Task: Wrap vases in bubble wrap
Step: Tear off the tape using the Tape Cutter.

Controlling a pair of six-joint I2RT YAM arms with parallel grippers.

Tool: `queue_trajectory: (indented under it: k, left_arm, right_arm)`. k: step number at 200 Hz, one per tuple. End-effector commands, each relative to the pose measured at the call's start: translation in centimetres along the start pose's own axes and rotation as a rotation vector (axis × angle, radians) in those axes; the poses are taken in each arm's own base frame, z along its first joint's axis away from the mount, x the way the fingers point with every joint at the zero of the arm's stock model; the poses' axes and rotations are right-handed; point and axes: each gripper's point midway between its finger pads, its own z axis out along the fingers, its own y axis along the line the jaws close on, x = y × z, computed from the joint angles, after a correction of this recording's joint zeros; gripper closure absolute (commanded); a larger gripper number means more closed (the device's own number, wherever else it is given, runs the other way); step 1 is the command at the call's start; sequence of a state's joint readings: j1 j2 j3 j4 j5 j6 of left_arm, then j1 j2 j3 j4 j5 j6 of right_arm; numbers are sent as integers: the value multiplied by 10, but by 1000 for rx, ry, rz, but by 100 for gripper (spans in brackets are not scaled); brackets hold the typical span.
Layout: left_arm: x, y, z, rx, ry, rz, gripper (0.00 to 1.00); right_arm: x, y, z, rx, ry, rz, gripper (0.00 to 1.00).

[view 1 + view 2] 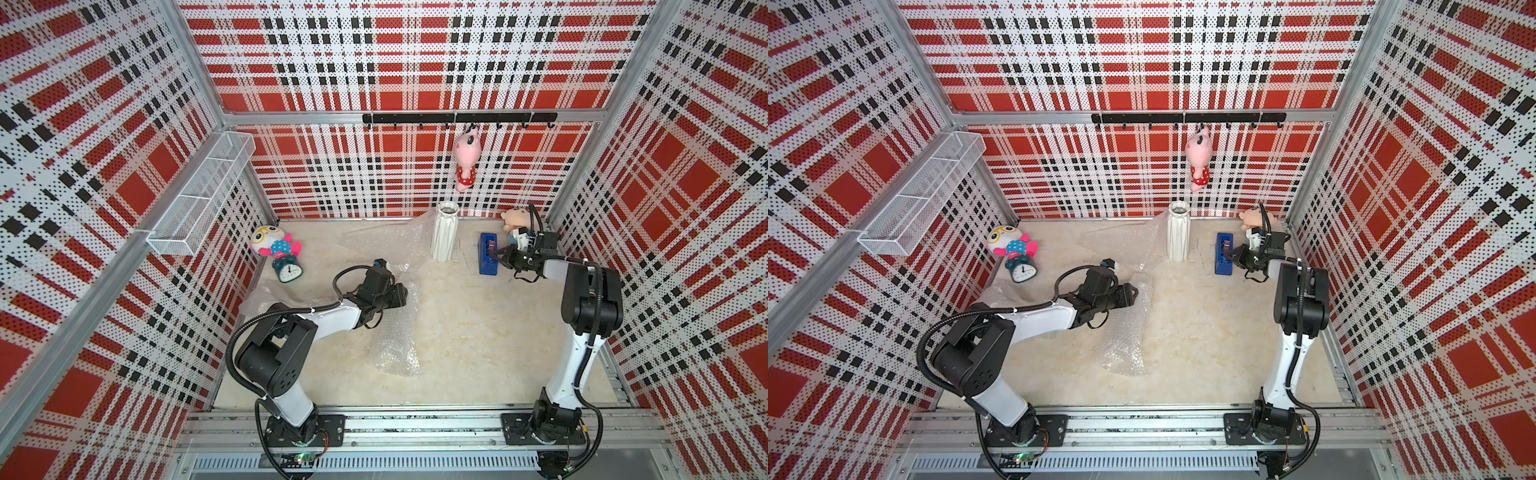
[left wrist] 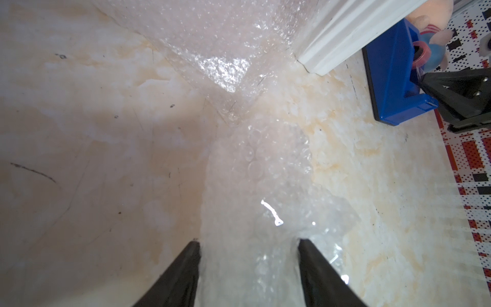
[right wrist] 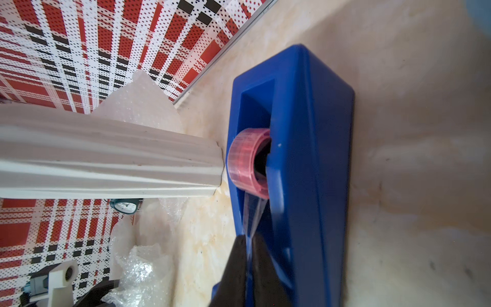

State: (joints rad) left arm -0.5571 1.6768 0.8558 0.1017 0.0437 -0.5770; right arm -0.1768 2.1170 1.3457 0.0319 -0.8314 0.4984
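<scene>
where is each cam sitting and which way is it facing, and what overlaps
Top views: high at the front, looking down and back; both arms show whole, left gripper and right gripper.
Left wrist: on the left arm, looking along its fingers over bubble wrap held between them.
Right wrist: on the right arm, looking past shut fingers pinching tape at the blue tape dispenser.
Shared: both wrist views show the white vase and that dispenser.

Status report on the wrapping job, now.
Left gripper clamped on clear bubble wrap bundle. Right gripper shut on clear tape strip from blue tape dispenser. Tall white ribbed ceramic vase upright, unwrapped, beside dispenser.
</scene>
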Motion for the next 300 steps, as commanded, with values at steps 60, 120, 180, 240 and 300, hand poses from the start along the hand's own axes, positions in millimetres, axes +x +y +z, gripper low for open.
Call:
queue_trajectory:
  k: [60,120,180,240,300]
  left_arm:
    - [11,12,5,-61,37,17,38]
    - [12,13,4,-60,35,19,38]
    - [13,15,5,-59,35,17,38]
    - [13,13,5,-56,35,18,38]
    - [11,13,5,-56,32,17,38]
  right_arm:
    - [-9,42,-19,-125,-47,-13,100]
    - [-5,70,-46,-148,-136,-43,100]
    - [32,50,-60,-48,-165,25,100]
    - [94,-5,-33,120,-102,207,100]
    - [107,-23,-5,329,-94,236,100]
